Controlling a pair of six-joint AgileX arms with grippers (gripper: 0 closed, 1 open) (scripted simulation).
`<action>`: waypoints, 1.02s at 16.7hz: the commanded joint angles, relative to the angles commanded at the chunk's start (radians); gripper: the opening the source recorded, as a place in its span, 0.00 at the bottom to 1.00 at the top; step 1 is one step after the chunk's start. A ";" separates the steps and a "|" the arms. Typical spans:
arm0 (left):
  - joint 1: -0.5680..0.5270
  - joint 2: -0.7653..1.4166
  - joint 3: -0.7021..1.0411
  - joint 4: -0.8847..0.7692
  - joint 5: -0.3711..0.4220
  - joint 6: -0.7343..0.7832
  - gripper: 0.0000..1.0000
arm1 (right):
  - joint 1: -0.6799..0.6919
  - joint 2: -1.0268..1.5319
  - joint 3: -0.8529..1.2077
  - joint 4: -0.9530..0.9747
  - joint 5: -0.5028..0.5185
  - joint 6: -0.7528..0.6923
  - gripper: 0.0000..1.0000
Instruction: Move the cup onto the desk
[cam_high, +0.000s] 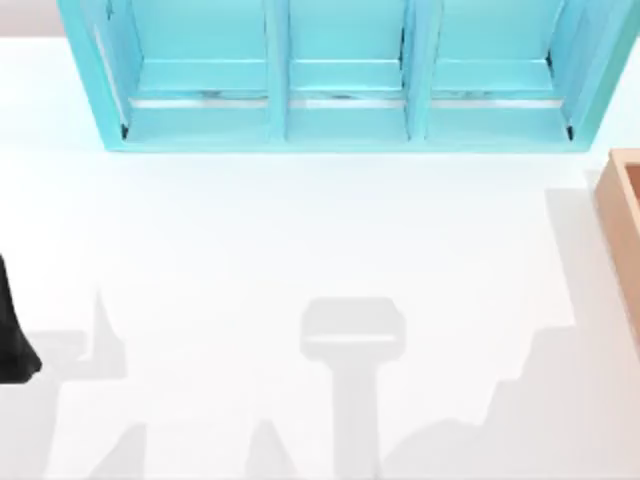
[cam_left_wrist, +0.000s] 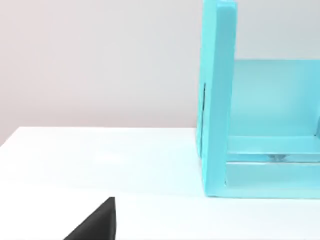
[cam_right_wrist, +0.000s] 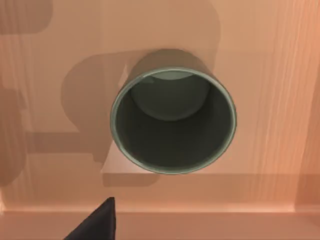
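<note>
While the cup (cam_right_wrist: 173, 122) is still sitting upright inside the wooden box (cam_right_wrist: 45, 150), it is being viewed from directly above.
Whether either gripper is apart or together cannot be told; the desk (cam_high: 300, 240) is being kept free for it.

The left arm (cam_high: 12, 335) is a matte black, angular wedge. Each wrist view shows a plain black wedge-shaped finger (cam_left_wrist: 97, 223).
</note>
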 joint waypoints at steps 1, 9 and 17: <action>0.000 0.000 0.000 0.000 0.000 0.000 1.00 | 0.000 0.000 0.000 0.000 0.000 0.000 1.00; 0.000 0.000 0.000 0.000 0.000 0.000 1.00 | 0.004 0.025 -0.096 0.119 0.000 0.004 1.00; 0.000 0.000 0.000 0.000 0.000 0.000 1.00 | 0.005 0.099 -0.304 0.403 0.000 0.006 1.00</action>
